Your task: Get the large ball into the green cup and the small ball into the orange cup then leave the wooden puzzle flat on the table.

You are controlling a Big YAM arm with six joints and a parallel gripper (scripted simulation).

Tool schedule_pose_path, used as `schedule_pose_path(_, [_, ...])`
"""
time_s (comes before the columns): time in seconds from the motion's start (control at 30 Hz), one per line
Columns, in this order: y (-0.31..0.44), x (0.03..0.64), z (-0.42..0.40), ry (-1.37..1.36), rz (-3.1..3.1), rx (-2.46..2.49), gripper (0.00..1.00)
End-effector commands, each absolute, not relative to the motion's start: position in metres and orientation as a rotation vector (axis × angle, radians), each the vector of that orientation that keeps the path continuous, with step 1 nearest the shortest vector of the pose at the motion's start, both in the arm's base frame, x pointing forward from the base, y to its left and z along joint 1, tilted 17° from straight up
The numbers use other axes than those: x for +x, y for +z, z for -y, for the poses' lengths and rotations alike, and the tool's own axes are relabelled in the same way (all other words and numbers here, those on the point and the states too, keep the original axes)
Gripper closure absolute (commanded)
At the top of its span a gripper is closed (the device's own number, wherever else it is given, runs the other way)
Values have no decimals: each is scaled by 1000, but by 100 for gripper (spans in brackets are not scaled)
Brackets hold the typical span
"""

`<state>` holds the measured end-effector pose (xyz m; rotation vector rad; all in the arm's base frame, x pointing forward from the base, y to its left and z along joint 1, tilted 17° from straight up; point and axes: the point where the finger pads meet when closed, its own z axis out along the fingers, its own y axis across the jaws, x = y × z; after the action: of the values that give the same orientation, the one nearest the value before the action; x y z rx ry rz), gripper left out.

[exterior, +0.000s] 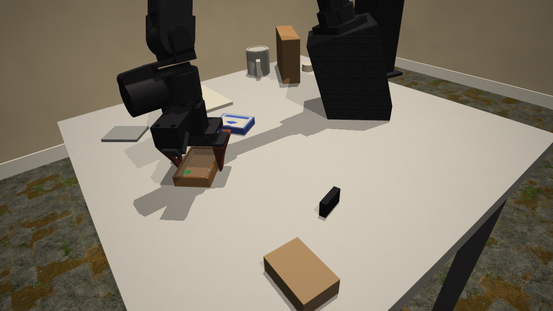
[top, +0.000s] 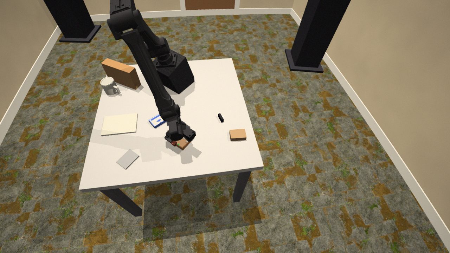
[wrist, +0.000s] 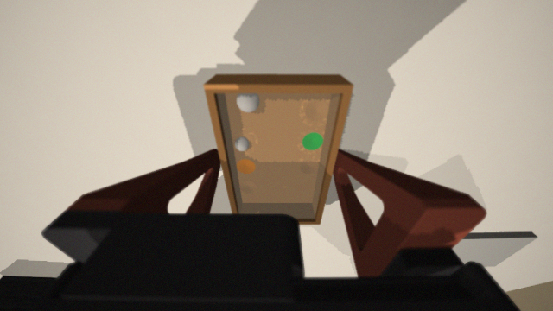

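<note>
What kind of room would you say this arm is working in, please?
Probably a bare test room rather than a workshop or home: a white table stands alone on a mossy stone floor, with beige walls, black pillars, and the arm's base mounted on it.
</note>
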<state>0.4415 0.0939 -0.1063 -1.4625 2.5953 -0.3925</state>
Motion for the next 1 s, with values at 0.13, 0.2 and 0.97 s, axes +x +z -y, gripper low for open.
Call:
schedule_pose_path(0.13, [-98, 456, -92, -396, -2574, -1434, 30])
schedule_pose_path(0.2, [-98, 456, -93, -396, -2574, -1435, 30])
schedule_pose_path(0.97, [-98, 456, -93, -396, -2574, -1435, 30])
